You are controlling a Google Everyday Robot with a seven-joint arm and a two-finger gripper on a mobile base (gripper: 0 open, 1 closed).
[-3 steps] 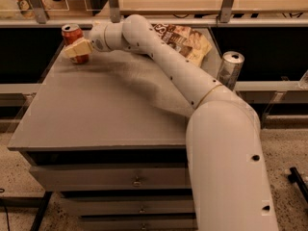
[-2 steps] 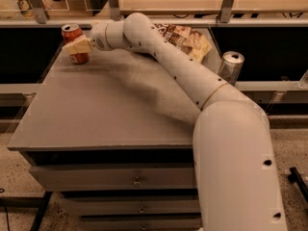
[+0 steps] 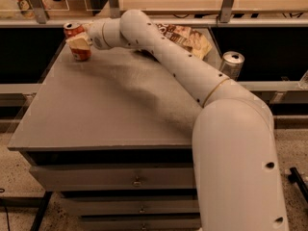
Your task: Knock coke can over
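The red coke can (image 3: 72, 30) stands at the far left corner of the grey table (image 3: 110, 109), silver top up, leaning slightly. My gripper (image 3: 79, 42) is at the end of the white arm, which reaches across the table from the lower right. The gripper is right against the can's middle and covers part of its side. The red bottom of the can shows below the gripper.
A taller silver can (image 3: 232, 64) stands on the table's right edge, behind my arm. A crumpled snack bag (image 3: 186, 36) lies at the table's far edge. A shelf rail with metal posts (image 3: 110, 1) runs behind the table. Drawers (image 3: 115, 179) are below the top.
The gripper stays at the can, which has moved slightly. The near part of the arm has shifted slightly.
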